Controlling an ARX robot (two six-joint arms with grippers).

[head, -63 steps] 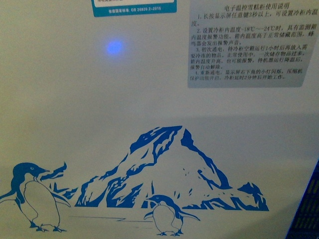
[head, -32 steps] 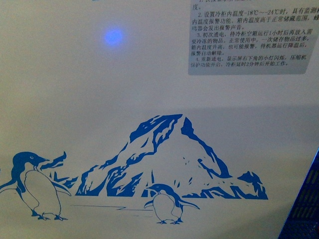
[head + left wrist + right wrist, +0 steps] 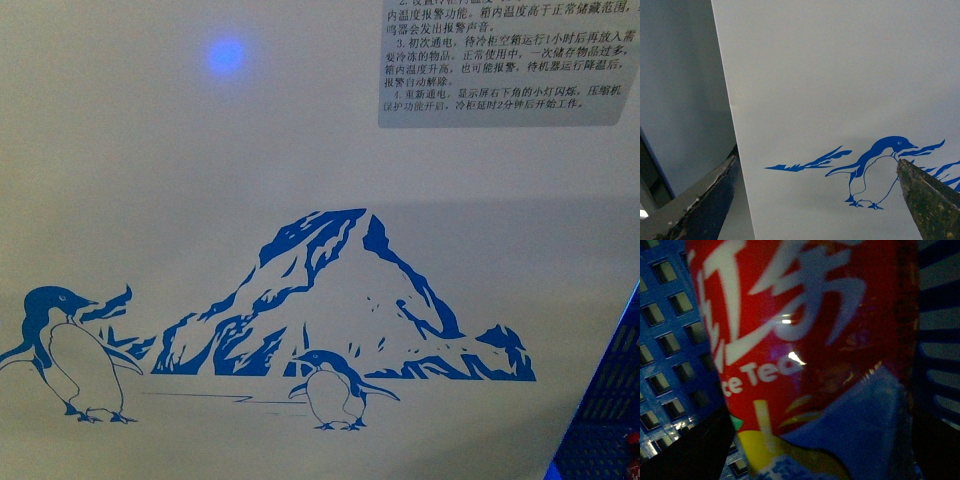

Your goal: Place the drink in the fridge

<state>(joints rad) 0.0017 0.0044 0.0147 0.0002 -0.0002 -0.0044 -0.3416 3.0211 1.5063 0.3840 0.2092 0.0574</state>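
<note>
Noted: right jaws clamped on drink (image 3: 805, 340), outside the fridge (image 3: 300, 150) by its penguin-printed front; left jaws spread, empty; advise lifting clear above that wall before moving inward.

Fridge (image 3: 150, 250) wall blocks ahead; gap beside its edge, perhaps passable.
</note>
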